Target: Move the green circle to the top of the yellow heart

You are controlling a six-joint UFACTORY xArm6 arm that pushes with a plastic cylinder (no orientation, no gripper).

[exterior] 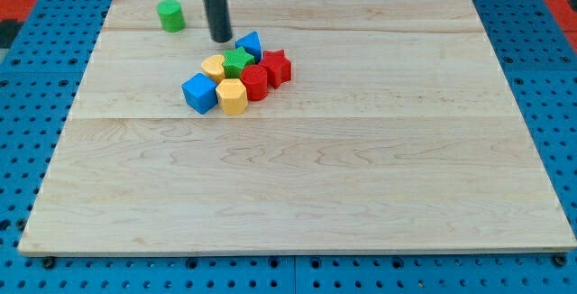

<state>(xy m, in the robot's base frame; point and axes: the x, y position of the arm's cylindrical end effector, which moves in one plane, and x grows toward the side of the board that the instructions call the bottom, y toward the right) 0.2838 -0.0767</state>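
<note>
The green circle (pixel 170 14) is a short cylinder standing alone near the board's top left. The yellow heart (pixel 214 67) sits at the left of a tight cluster near the top middle, touching the green star (pixel 238 60). My tip (pixel 221 38) is between them: to the right of and below the green circle, and just above the yellow heart, touching no block.
The cluster also holds a blue cube (pixel 199 93), a yellow hexagon (pixel 232 96), a red circle (pixel 255 84), a red star (pixel 276 67) and a blue triangle-like block (pixel 250 45). The wooden board (pixel 297 186) lies on a blue pegboard.
</note>
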